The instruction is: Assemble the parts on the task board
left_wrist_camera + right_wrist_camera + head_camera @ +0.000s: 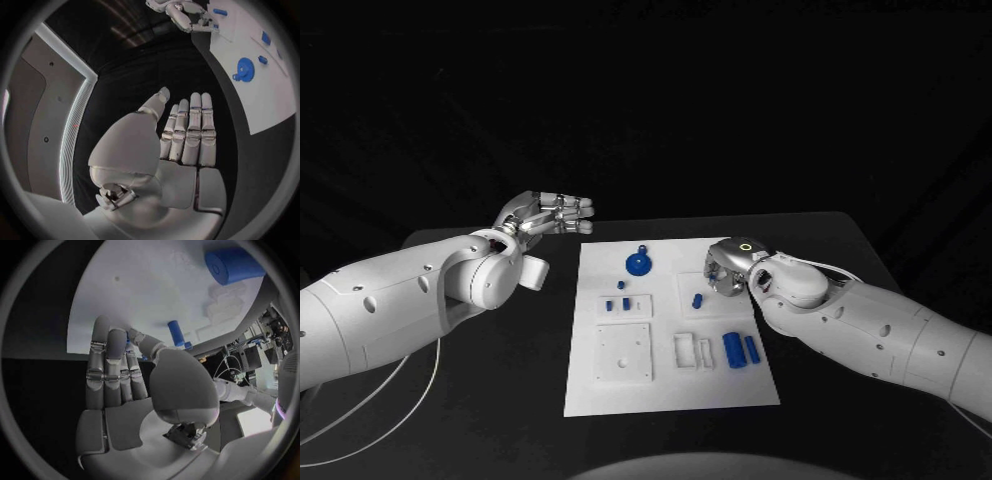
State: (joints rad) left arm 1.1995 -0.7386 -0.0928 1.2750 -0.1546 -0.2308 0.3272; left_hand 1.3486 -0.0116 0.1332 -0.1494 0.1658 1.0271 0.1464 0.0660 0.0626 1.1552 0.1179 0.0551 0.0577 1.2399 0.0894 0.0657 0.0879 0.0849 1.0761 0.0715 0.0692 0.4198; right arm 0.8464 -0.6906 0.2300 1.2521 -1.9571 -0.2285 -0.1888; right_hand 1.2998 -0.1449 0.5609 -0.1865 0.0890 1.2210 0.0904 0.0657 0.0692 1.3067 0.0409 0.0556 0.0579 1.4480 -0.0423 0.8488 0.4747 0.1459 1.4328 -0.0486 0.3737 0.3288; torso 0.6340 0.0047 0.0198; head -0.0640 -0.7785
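Observation:
The white task board [668, 395] lies in the middle of the table. On it are a blue gear-like part [638, 263], several small blue pieces around [617, 300], a blue peg [698, 298] and two blue cylinders [741, 349]. My right hand [728, 268] hovers over the board's right edge, fingers curled and thumb against the fingertips, holding a small blue piece. In the right wrist view its thumb tip lies close beside the blue peg [176, 331]. My left hand [548, 215] floats off the board's far left corner, fingers [190, 130] straight, empty. The left wrist view shows the gear [244, 69] and the right hand [181, 12].
A white square plate [623, 352] and a white block [687, 349] sit on the board's near half. A larger blue cylinder [232, 266] lies on the board nearer to me than my right hand. Black table [473, 420] surrounds the board on both sides.

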